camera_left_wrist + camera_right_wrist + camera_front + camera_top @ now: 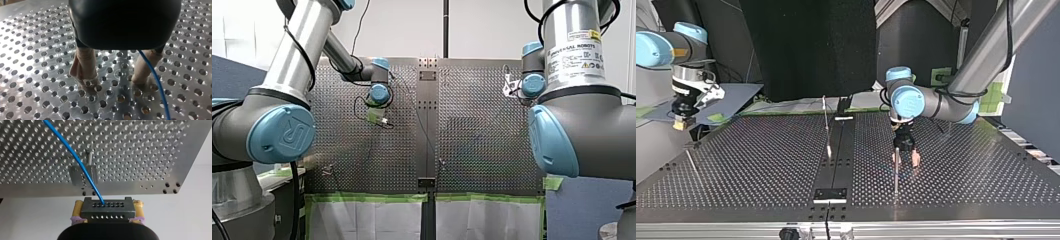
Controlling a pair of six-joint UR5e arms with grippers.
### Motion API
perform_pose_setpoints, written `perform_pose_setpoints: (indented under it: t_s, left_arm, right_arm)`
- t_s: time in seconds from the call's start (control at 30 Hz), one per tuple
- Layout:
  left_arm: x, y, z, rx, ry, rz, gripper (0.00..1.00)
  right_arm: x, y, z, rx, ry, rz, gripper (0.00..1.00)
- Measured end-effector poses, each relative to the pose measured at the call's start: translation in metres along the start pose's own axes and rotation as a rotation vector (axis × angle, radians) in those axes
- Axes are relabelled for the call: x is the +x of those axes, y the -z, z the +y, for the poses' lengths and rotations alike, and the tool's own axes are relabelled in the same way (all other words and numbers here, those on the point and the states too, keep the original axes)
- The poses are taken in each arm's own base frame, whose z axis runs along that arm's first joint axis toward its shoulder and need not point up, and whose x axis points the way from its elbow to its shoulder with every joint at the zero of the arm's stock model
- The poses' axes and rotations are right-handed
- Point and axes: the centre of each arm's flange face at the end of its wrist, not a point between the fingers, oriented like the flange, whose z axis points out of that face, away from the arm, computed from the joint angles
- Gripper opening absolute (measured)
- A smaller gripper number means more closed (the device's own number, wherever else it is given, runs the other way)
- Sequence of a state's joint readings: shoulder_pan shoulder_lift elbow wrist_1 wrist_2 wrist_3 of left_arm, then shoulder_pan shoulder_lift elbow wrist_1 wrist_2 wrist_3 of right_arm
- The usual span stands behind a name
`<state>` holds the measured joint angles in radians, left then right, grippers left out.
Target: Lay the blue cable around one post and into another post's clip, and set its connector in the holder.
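Note:
In the right wrist view my right gripper [107, 206] is shut on a dark connector block [107, 210] with rows of holes, held off the plate's edge. The blue cable [72, 152] leaves the block and arcs over the perforated plate. A metal holder [75, 175] with a pin stands on the plate ahead of the block. In the left wrist view my left gripper [113, 80] stands open, its beige fingers [83, 66] down at the plate, and the blue cable [156, 82] runs past the outside of one finger. In the top view my left gripper [906, 156] is beside a thin post [896, 172].
Another post [826, 125] stands near the plate's dark middle strip [836, 150], and a slanted pin [691, 162] near the top view's left edge. A black plate [831, 194] sits on the strip near the front rim. Green tape [372, 198] lines the table's edge.

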<state>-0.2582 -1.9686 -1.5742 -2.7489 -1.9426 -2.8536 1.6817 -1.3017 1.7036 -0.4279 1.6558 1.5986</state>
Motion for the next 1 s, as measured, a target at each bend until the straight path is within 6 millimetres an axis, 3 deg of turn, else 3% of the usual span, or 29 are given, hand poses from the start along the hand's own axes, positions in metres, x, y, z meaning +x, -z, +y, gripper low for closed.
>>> perform_pose_setpoints:
  t_s: [0.43, 0.77, 1.0]
  left_arm:
    - [-0.001, 0.000, 0.000, 0.001, 0.000, -0.004, 1.00]
    - [-0.003, -0.002, 0.000, 0.002, -0.005, -0.010, 1.00]
    - [-0.004, -0.003, 0.001, 0.002, -0.010, -0.013, 1.00]
  right_arm:
    - [-0.018, -0.013, 0.013, -0.013, 0.016, -0.011, 0.00]
    - [-0.033, -0.049, 0.011, 0.061, 0.006, -0.019, 0.00]
    - [-0.020, -0.066, 0.016, 0.111, 0.012, -0.037, 0.00]
